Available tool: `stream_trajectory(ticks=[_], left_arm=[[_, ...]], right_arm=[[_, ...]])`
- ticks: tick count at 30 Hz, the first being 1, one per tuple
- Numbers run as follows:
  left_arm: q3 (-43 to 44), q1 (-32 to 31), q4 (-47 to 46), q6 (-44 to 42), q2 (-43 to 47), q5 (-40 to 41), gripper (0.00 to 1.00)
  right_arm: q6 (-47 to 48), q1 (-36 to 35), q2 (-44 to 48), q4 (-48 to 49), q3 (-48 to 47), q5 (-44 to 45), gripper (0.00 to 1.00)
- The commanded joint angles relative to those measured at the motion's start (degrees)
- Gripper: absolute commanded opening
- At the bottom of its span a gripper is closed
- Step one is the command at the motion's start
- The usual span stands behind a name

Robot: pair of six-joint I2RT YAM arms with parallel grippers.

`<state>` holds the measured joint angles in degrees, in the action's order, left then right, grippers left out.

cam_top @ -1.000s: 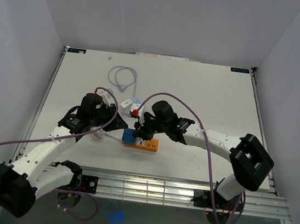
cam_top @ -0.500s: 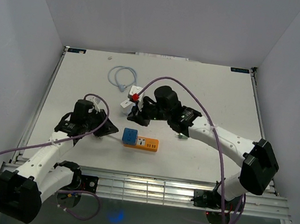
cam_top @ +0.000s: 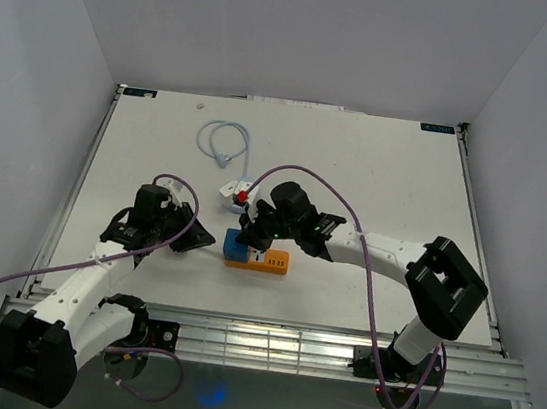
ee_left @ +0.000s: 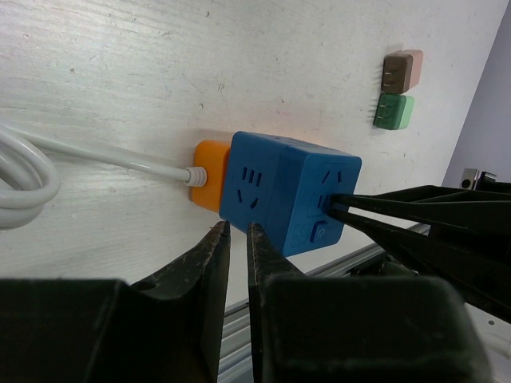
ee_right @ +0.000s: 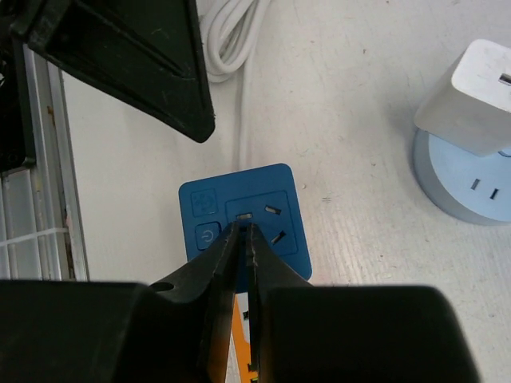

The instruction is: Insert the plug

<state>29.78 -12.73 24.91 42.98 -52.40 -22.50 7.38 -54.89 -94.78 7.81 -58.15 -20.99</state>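
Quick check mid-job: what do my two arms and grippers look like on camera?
Both the left arm and right arm are white links with blocky black joint housings, each trailed by a looping purple cable. The left gripper and right gripper are matte black, two flat fingers tapering to thin tips. No readable markings.

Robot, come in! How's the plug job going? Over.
Left gripper slightly open, empty, beside the blue cube socket. Right gripper shut, tips on the cube's top face; nothing seen held. White charger off to the side, nothing blocking.

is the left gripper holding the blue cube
No, the left gripper is almost shut with nothing between its fingers, and the blue cube lies beyond its tips.
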Motion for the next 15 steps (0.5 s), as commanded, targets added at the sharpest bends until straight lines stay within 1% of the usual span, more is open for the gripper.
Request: stream_trajectory(ticks=[1, 6, 8, 9, 10, 11, 13, 14, 15], left_arm=[[-0.07, 0.34, -0.74, -0.18, 0.63, 0.09, 0.26], [0.71, 0.25, -0.56, -0.18, 1.25, 0.35, 0.26], [1.33, 0.34, -0.39, -0.27, 1.51, 0.35, 0.26], [2.20, 0.34, -0.21, -0.53, 1.51, 0.27, 0.26], [2.65, 0.34, 0.49, -0.79, 1.60, 0.44, 0.26], [3.17, 0.34, 0.76, -1.49, 1.69, 0.44, 0.28], [4.58, 0.34, 1.72, -2.28, 1.86, 0.18, 0.30], [4.93, 0.34, 1.81, -2.72, 2.30, 0.09, 0.31], [5.11, 0.34, 1.90, -3.34, 2.57, -0.52, 0.36]], right_arm=[[-0.35, 0.40, -1.11, -5.79, -0.91, 5.44, 0.14], [0.18, 0.40, 4.07, -6.23, -0.74, 6.05, 0.15], [0.36, 0.49, 7.22, -6.32, -0.04, 7.27, 0.17], [0.36, 0.49, 8.11, -6.49, 0.23, 7.80, 0.19], [0.27, 0.75, 9.08, -6.76, 0.40, 8.85, 0.28], [-0.34, 0.93, 10.48, -7.28, 0.75, 11.91, 0.32], [-1.22, 1.63, 11.72, -10.00, 1.02, 15.70, 0.34], [-2.96, 2.07, 12.86, -10.88, 1.20, 20.16, 0.36], [-3.94, 2.59, 13.48, -12.02, 2.15, 22.64, 0.37]])
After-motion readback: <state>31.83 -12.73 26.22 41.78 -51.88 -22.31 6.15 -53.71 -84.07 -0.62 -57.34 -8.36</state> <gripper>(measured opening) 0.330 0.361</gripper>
